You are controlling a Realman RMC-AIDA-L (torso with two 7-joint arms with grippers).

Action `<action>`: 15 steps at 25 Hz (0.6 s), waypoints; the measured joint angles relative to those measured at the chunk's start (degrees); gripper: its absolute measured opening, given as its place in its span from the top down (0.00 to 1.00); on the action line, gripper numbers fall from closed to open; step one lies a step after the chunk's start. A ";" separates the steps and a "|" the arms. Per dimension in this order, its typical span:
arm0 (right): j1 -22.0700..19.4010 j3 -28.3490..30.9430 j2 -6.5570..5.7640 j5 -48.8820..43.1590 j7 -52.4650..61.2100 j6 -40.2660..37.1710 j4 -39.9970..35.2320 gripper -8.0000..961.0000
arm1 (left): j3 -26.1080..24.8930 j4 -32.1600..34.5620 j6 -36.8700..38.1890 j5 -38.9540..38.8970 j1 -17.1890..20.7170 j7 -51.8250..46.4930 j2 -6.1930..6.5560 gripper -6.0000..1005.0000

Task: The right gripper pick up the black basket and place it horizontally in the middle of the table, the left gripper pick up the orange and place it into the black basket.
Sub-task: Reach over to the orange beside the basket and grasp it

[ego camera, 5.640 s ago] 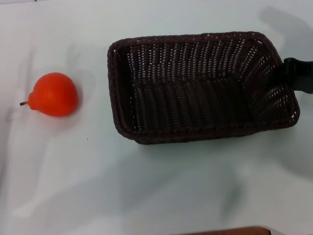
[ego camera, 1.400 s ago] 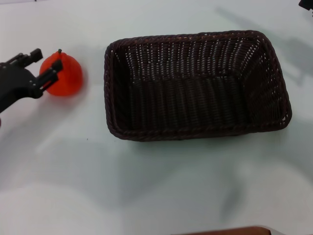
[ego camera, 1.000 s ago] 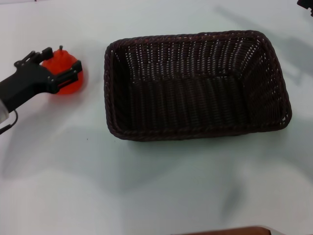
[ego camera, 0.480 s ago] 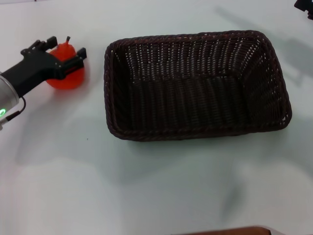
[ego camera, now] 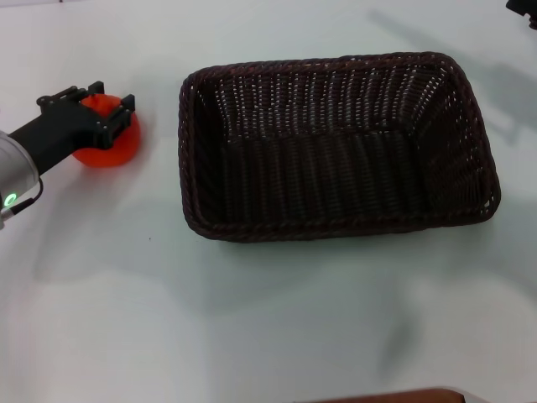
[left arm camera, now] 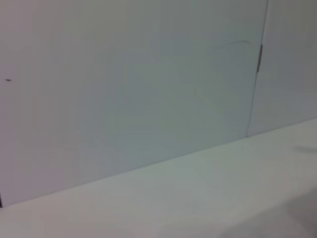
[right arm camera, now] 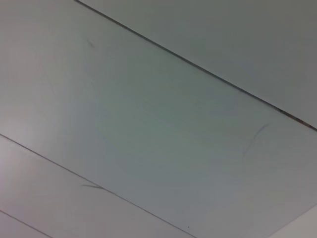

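Observation:
The black basket (ego camera: pixel 336 228) lies lengthwise on the white table (ego camera: pixel 268 319), in the middle and a little to the right, open side up and empty. The orange (ego camera: pixel 105 149) sits on the table to the left of the basket, apart from it. My left gripper (ego camera: pixel 109 96) reaches in from the left edge and is over the orange, with its two fingers closed on the fruit's upper part; the stem is hidden. Only a black bit of my right gripper (ego camera: pixel 524 7) shows at the far right corner, away from the basket. Neither wrist view shows the orange, the basket or a gripper.
A brown strip (ego camera: pixel 394 396) shows at the table's near edge. The left wrist view shows a white wall (left arm camera: pixel 129 84) above the table's surface. The right wrist view shows pale wall panels (right arm camera: pixel 158 119).
My left gripper has come in from the left over the orange, and its fingers have drawn closer together on it. The orange has shifted slightly. The basket has shifted slightly to the left.

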 joint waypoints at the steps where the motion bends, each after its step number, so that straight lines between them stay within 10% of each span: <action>1: 0.04 0.00 0.00 0.00 0.00 0.00 0.00 0.03 | -0.09 0.00 0.03 -0.09 0.05 0.01 0.00 0.40; 8: 0.12 0.04 -0.14 0.00 -0.04 -0.37 1.13 0.03 | -0.38 -0.02 -0.12 -0.40 0.21 0.00 0.05 0.69; 15: 0.28 0.10 -0.28 0.00 -0.11 -0.44 1.46 0.03 | -0.92 -0.51 -1.78 -0.34 0.62 -0.43 0.20 0.73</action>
